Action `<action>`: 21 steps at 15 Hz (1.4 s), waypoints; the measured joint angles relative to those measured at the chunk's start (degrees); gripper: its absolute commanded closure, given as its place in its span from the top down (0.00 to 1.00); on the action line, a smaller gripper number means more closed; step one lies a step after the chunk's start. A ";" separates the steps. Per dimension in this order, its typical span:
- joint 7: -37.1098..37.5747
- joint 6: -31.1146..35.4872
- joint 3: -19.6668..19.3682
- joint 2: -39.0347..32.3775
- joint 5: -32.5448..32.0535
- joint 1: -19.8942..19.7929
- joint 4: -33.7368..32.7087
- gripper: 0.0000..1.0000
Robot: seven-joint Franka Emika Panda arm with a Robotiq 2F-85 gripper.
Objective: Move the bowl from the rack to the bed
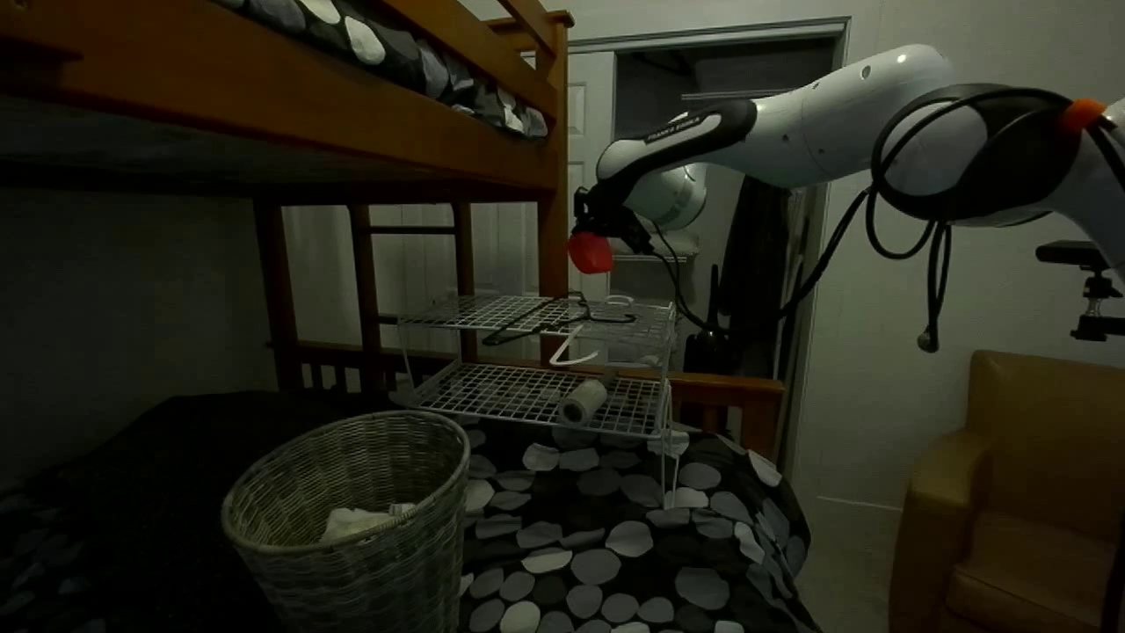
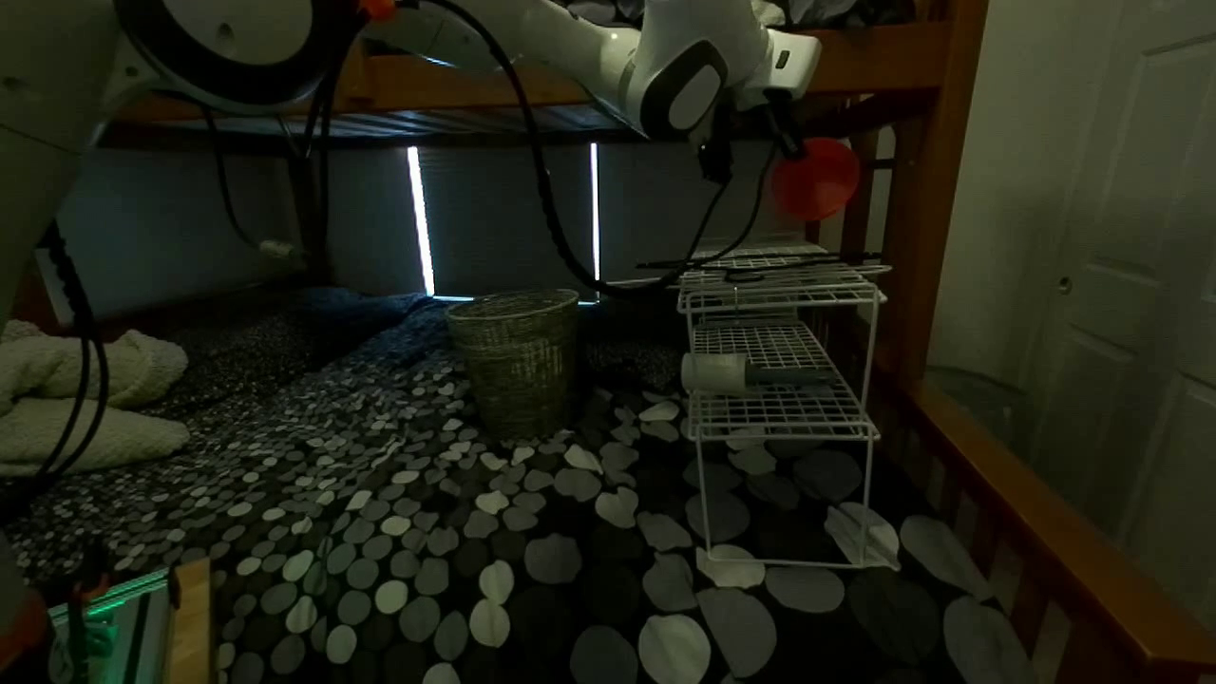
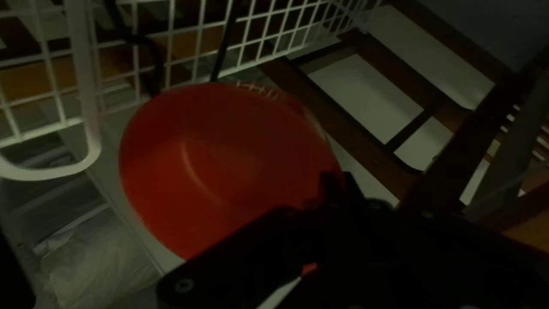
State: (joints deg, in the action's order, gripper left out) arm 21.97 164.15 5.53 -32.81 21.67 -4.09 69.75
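The small red bowl [image 1: 590, 253] is held in the air above the top tier of the wire rack; it also shows in an exterior view [image 2: 817, 180] and fills much of the wrist view [image 3: 223, 159]. My gripper [image 1: 591, 231] is shut on the bowl's rim, and its dark fingertips [image 3: 339, 182] pinch the edge in the wrist view. The bowl is tilted, its inside facing the wrist camera. The wire rack [image 2: 784, 427] has two tiers and stands on the bed [image 2: 551, 560], which has a black cover with grey and white spots. The rack's grid [image 3: 81, 86] shows beside the bowl in the wrist view.
Hangers [image 1: 536, 321] lie on the rack's top tier. A white roller [image 1: 583, 403] lies on the lower tier. A large woven basket [image 1: 378, 571] stands on the bed beside the rack. The upper bunk [image 1: 264, 114] and its post [image 1: 554, 158] are close to the arm.
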 measured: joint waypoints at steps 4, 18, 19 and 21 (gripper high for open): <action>-8.90 -6.07 11.45 1.82 9.29 -5.83 0.12 0.01; -14.50 -54.01 4.21 37.19 5.80 -8.59 27.25 0.03; -12.19 -54.08 3.52 38.03 2.62 -6.70 28.83 0.03; -9.30 -54.08 3.11 38.72 -0.56 -4.48 30.49 0.03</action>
State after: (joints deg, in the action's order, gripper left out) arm 12.67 110.08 8.64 5.91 21.11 -8.56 100.24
